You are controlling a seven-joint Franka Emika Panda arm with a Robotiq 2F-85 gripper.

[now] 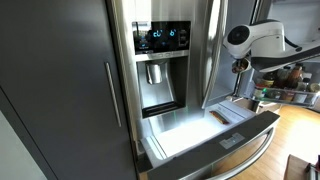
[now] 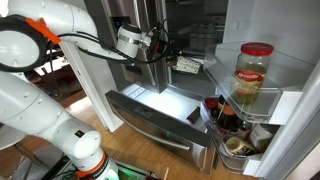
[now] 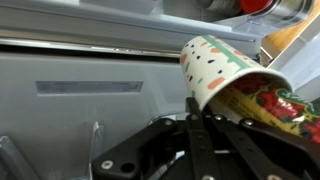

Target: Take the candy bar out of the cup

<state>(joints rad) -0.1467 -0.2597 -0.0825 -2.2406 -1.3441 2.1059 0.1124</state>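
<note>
My gripper (image 3: pixel 196 108) is shut on the rim of a white paper cup (image 3: pixel 215 62) with coloured specks and holds it tipped on its side above the open fridge drawer. In an exterior view the gripper (image 2: pixel 168 48) is high over the drawer, with the cup (image 2: pixel 188 66) hanging at its tip. In an exterior view the gripper (image 1: pixel 240 66) is beside the fridge door. A small brown candy bar (image 1: pixel 218 117) lies on the white floor of the drawer (image 1: pixel 190 135). I cannot make out the bar in the wrist view.
The open fridge door carries shelves with a red-lidded jar (image 2: pixel 254 72) and bottles (image 2: pixel 222 115). The drawer's front handle (image 2: pixel 150 128) juts toward the room. A water dispenser (image 1: pixel 158 70) is set in the shut door. Colourful packaging (image 3: pixel 285 108) shows inside the cup.
</note>
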